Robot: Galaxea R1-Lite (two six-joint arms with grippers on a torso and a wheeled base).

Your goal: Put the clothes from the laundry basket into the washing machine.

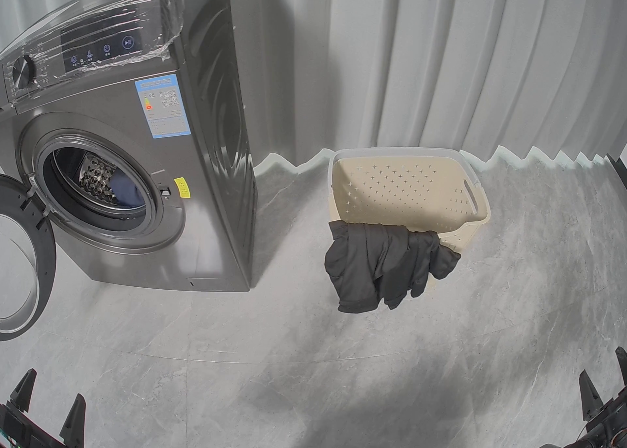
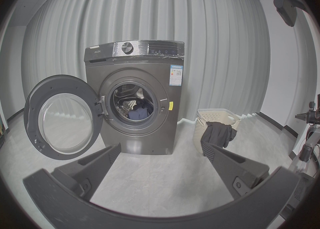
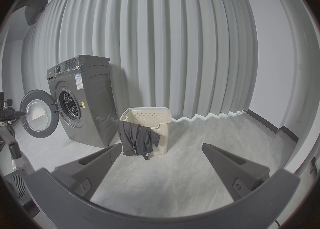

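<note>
A dark grey garment [image 1: 385, 263] hangs over the near rim of the cream perforated plastic laundry basket [image 1: 405, 188], right of centre in the head view. Most of its cloth is outside, trailing down toward the pale grey marbled floor [image 1: 313, 371].

The grey front-loading washing machine [image 1: 130, 142] fills the upper left. Its round glass door [image 1: 19, 260] is swung wide open at the left edge, and something blue [image 1: 127, 194] lies inside the drum.

The left gripper [image 1: 53, 387] sits in the lower left corner and the right gripper [image 1: 602, 364] in the lower right corner. Both have their jaws spread with nothing between them, and both are well apart from the basket.

The garment looks the likeliest source of trouble. It is draped so far out that a shallow pinch on one fold could let the rest slide onto the floor. A sideways pull might drag or tip the light basket with it. A dangling sleeve could also snag on the porthole rim or hang out of it.

The open door stands to the left of the left arm's way to the drum and leaves it clear. A white pleated curtain [image 1: 424, 44] hangs close behind the basket and the machine, and the machine's side stands near the basket on its left.
</note>
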